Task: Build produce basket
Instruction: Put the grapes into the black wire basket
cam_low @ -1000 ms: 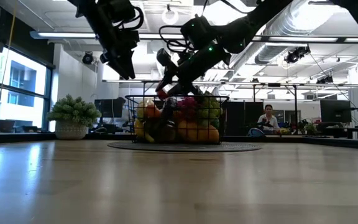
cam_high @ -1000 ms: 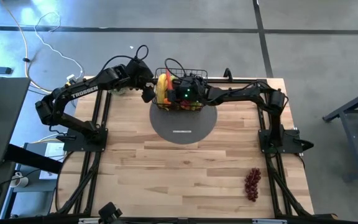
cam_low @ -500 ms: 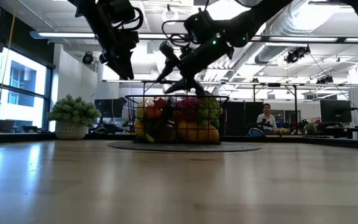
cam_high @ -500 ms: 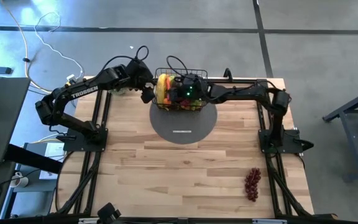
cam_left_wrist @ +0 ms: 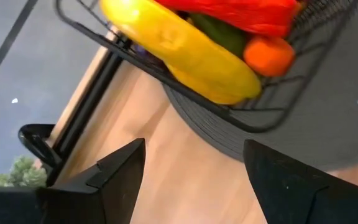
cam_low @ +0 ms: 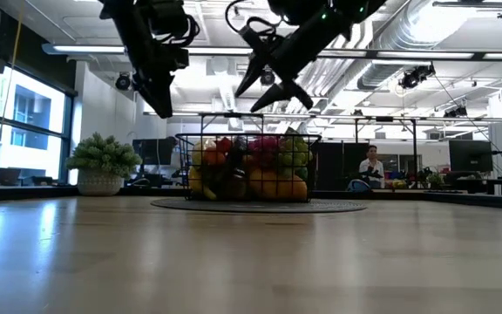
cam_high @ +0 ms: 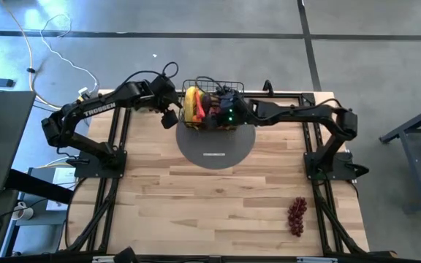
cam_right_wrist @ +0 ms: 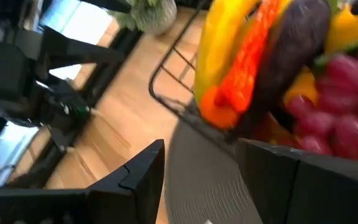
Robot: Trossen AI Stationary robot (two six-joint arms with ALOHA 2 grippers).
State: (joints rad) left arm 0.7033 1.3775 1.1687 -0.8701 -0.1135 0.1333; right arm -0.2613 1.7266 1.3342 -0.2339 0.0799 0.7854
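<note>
**Both grippers hanging open above a filled basket**

Nearest the front edge of the table (cam_high: pixel 218 197), a loose bunch of dark red grapes (cam_high: pixel 297 216) is lying on the wood on the right side, well apart from everything else. Farther back, the round grey mat (cam_high: pixel 215 148) is carrying the black wire basket (cam_low: pixel 248 167) on its far part, and the produce is sitting heaped inside: a long yellow banana (cam_left_wrist: pixel 182 53) is lying along one wall beside a red chili (cam_left_wrist: pixel 241 12), with an orange fruit (cam_left_wrist: pixel 269 55), an eggplant (cam_right_wrist: pixel 288 50) and red grapes (cam_right_wrist: pixel 334 106) among the pile. The right gripper (cam_low: pixel 271 77) is hanging over the basket with its two fingers spread apart and nothing between them. The left gripper (cam_low: pixel 157 92) is hovering just off the basket's left side, its fingers likewise parted and empty. Beyond the basket, a leafy green bunch in a pale pot (cam_low: pixel 101 163) is standing at the table's far left, and a person (cam_low: pixel 372 166) is sitting in the room behind.
</note>
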